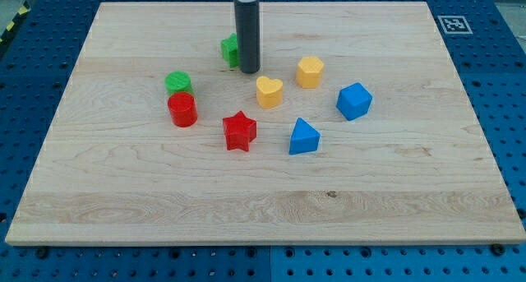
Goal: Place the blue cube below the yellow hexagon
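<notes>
1. Camera view is looking down at a slant on a pale wooden board (263, 208) lying on a blue perforated table (33, 68); a small black-and-white printed marker (451, 24) is sitting at the board's upper right corner.
2. My tip (249, 71), the lower end of a straight dark rod, is resting on the board in the upper middle of the frame. No claw is fitted to it, so nothing is being grasped or released.
3. A green plastic block (230, 49), shape unclear because the rod is covering part of it, is sitting just left of the rod and appears to be touching it.
4. The yellow plastic hexagon (310, 71) is lying right of my tip, a little apart from it.
5. The blue plastic cube (354, 101) is lying lower right of the yellow hexagon, near it but not touching, and well apart from my tip.
6. A yellow plastic heart (269, 92) is sitting just below and right of my tip, lower left of the hexagon.
7. A blue plastic triangular block (303, 137) is lying below the heart, lower left of the cube.
8. A red plastic star (239, 131) is sitting left of the triangular block.
9. A green plastic cylinder (178, 84) and a red plastic cylinder (182, 110) are standing at the left of the group, the red one directly below the green one and touching it.
</notes>
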